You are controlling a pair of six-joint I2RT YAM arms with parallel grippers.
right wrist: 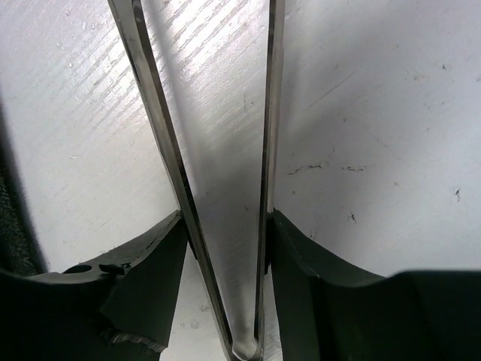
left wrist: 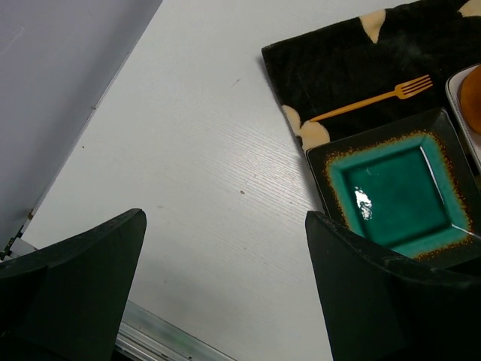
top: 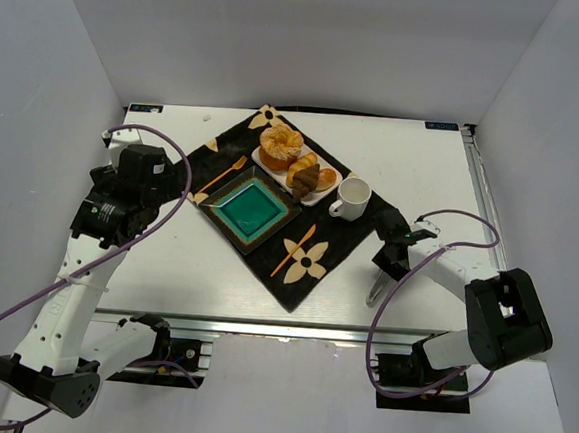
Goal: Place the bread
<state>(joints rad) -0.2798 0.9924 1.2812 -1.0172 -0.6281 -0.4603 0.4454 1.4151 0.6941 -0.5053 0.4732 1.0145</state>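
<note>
Legible text, brands, numbers, signs: none in any view.

Small dark strip label (top: 144,108), far left corner of the white table (top: 194,279): markings too small to read.

Second small strip label (top: 442,125), far right corner of the same table: likewise too small to read.

Polished metal tongs (right wrist: 161,135), close view: plain arms, nothing to read.

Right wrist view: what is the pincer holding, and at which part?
The right pincer grips the metal tongs, pressing both arms from outside, near their joined end. The left pincer is open and empty.
</note>
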